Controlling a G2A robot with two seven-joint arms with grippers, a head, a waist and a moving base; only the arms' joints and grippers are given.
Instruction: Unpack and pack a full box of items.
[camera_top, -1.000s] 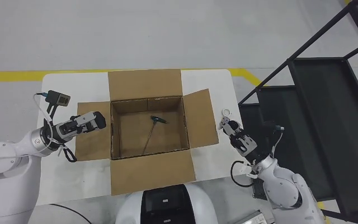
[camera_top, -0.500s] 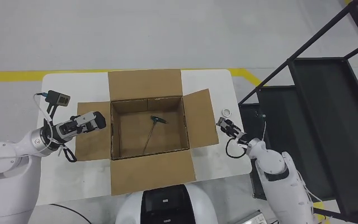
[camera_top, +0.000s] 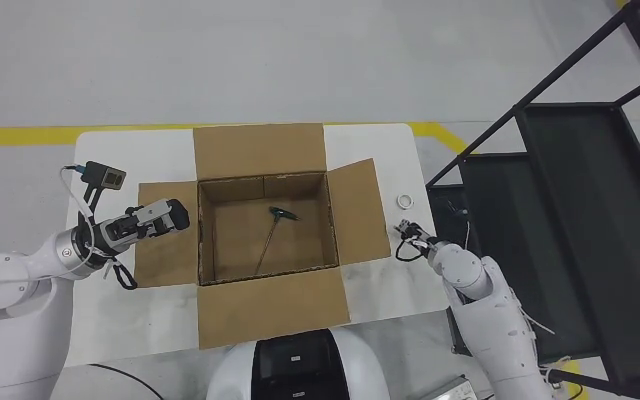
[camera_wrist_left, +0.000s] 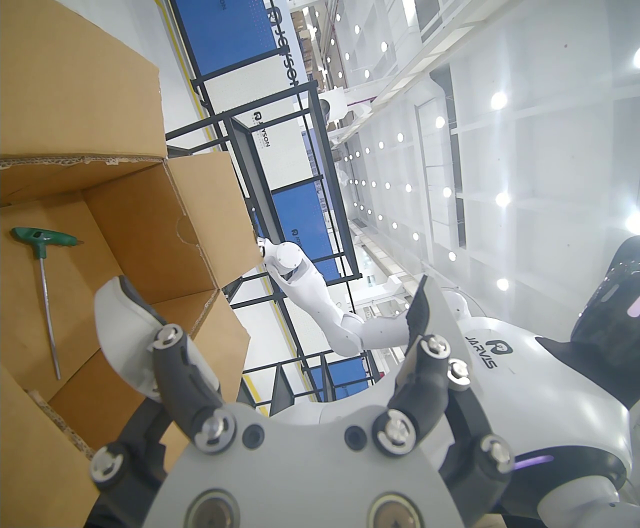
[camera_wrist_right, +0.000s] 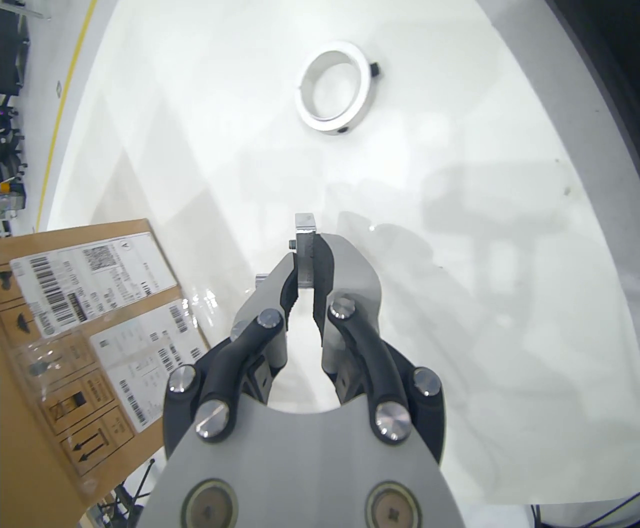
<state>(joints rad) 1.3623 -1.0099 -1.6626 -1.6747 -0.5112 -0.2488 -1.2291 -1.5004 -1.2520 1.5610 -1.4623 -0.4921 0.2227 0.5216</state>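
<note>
An open cardboard box (camera_top: 263, 192) stands mid-table, flaps spread. Inside lies a green T-handle hex key (camera_top: 272, 235) (camera_wrist_left: 42, 280), also seen from the left wrist. My left gripper (camera_top: 178, 214) hovers over the box's left flap, open with nothing between its fingers (camera_wrist_left: 125, 310). My right gripper (camera_top: 403, 231) is low over the white table beside the right flap, shut on a small metal block (camera_wrist_right: 305, 235). A white metal ring (camera_wrist_right: 334, 86) lies on the table just beyond it, apart from the fingers.
The labelled outer side of a box flap (camera_wrist_right: 75, 310) lies close beside my right gripper. A dark metal rack (camera_top: 540, 180) stands off the table's right edge. A small black camera is mounted on my left wrist, above the table's left edge.
My right arm has swung round and its gripper has come down well lower over the table. The ring, the box and the left arm have stayed put.
</note>
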